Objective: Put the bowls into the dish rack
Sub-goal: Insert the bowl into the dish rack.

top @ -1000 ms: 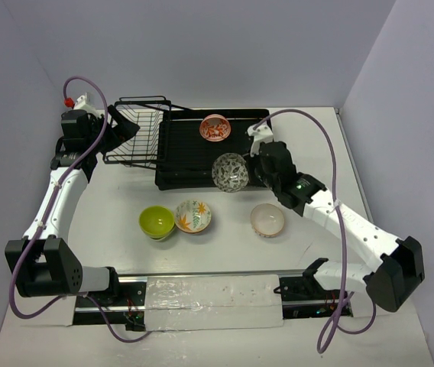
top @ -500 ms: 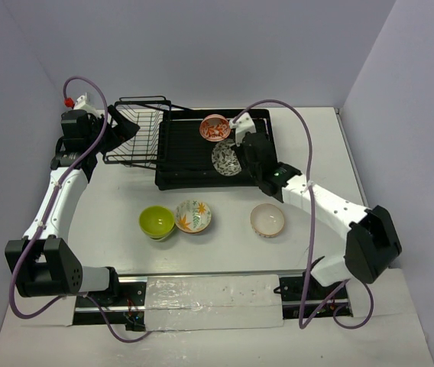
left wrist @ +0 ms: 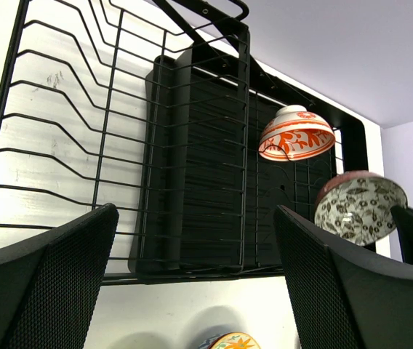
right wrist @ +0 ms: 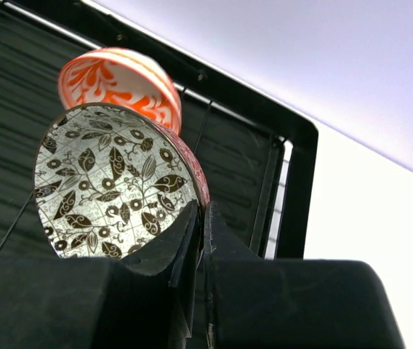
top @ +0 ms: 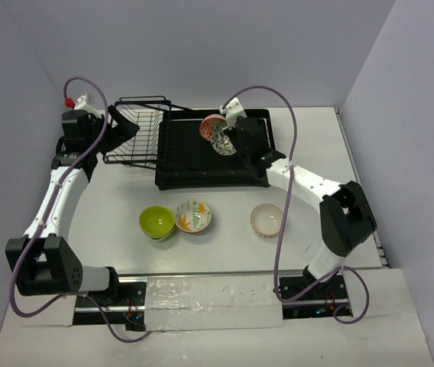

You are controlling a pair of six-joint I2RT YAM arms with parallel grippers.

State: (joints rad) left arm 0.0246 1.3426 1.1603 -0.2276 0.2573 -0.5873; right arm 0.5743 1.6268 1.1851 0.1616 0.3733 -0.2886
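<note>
The bowls number five when you count from above: three sit on the counter [top: 225, 248] and two are at the dish rack [top: 182, 157]. Near the middle of the counter the lime green bowl [top: 157, 222] and the white bowl with orange leaves [top: 192, 215] stand upright, close side by side. The plain cream-pink bowl [top: 267, 219] stands apart to their right. In the far middle part of the rack's slatted tray the red-orange patterned bowl [left wrist: 296, 134] leans tilted on its edge.

Your right pincer [right wrist: 201, 222] is clenched on the rim of the fifth, a dark-leaf bowl [right wrist: 112, 182]. It is white inside with brown leaves and reddish outside. It is held tilted over the tray, just on the near side of the red-orange one; you cannot tell whether the two touch.

There is one rack, black, made of a slatted tray with a wire basket [top: 133, 138] on its left. Your left pincer [left wrist: 195, 214] is released, jaws wide with nothing between them, and hovers at the far left by the basket.
</note>
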